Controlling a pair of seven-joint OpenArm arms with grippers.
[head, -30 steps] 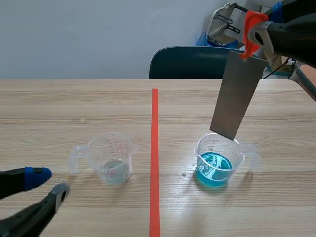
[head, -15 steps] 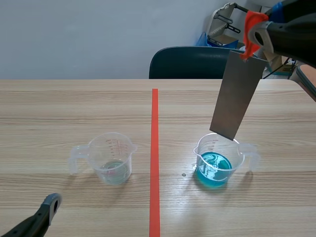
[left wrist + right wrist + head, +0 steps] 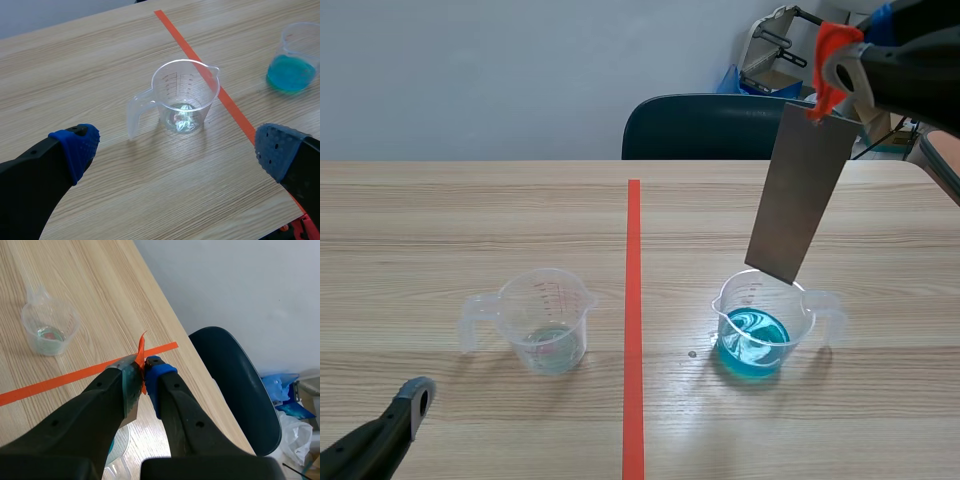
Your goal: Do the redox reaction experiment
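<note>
right hand [image 3: 144,371] clamps metal strip [image 3: 798,190], long axis near-vertical, tip down; left hand [image 3: 176,147] apart

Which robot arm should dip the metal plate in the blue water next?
The right. The right hand grips the metal plate, which hangs just above the blue cup. The left hand is open and empty, low by the clear cup.

A dark chair [image 3: 705,125] stands behind the wooden table [image 3: 470,215], blue bags [image 3: 730,78] beyond it.
</note>
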